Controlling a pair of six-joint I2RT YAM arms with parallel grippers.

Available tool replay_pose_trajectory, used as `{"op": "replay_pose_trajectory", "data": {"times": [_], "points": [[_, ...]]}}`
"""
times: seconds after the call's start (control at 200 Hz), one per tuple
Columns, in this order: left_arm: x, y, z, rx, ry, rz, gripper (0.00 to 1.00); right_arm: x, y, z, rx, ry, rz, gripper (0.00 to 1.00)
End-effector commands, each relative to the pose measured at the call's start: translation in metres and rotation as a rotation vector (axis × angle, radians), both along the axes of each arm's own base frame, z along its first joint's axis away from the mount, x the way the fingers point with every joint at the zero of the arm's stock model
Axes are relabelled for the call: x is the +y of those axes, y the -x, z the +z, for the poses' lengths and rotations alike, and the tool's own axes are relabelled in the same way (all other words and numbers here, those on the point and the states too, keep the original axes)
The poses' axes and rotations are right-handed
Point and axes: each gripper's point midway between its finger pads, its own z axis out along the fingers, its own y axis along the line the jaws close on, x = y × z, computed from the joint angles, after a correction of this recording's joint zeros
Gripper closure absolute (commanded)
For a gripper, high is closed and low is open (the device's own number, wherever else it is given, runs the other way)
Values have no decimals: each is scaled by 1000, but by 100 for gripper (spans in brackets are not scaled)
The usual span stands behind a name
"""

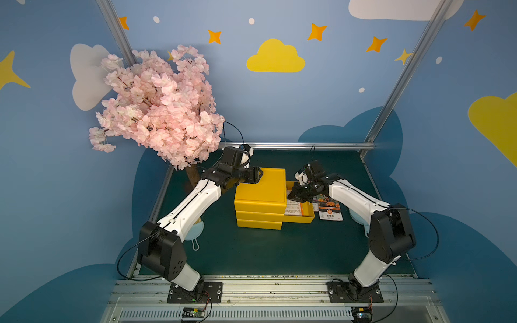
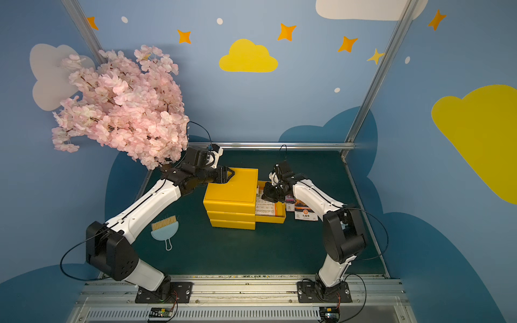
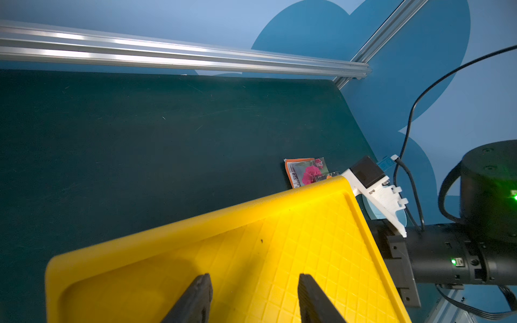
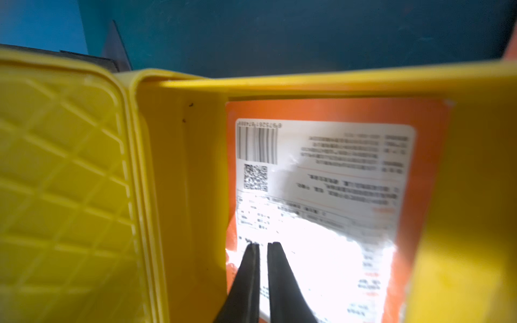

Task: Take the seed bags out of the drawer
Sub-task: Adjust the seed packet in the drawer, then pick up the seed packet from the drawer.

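The drawer point(image 1: 300, 219) point(image 2: 272, 219) stands pulled out to the right of the yellow cabinet point(image 1: 261, 187). One seed bag point(image 1: 293, 208) point(image 4: 335, 173) lies in it, white label side up with an orange border. My right gripper point(image 1: 291, 195) point(image 4: 263, 243) reaches into the drawer, its tips on that bag near the cabinet-side wall, jaws only a thin gap apart with nothing between them. An orange-flower bag point(image 1: 330, 209) point(image 2: 306, 211) and a pink-flower bag point(image 2: 290, 200) point(image 3: 307, 172) lie on the mat beside the drawer. My left gripper point(image 1: 258, 174) point(image 3: 253, 276) is open over the cabinet top, empty.
A pink blossom tree point(image 1: 156, 106) rises at the back left, above my left arm. A light blue brush point(image 2: 165, 230) lies on the mat to the left of the cabinet. A metal rail point(image 1: 293, 145) bounds the mat's far edge.
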Motion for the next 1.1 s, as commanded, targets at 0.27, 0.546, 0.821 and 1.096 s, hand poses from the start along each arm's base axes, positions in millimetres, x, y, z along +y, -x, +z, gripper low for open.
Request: {"op": "replay_pose_trajectory", "data": {"times": [0.27,0.546,0.821,1.096], "points": [[18,51,-103,387,-160,6,45,-31,3,7,-59,171,-2,53],[18,51,-102,383,-158,3,45,-34,-1,1,-77,277,11,45],[19,51,-103,386,-165,6,45,-33,-6,-13,-78,373,27,43],[20,51,-105,389,-168,9,45,-30,-13,-22,-86,472,36,41]]}}
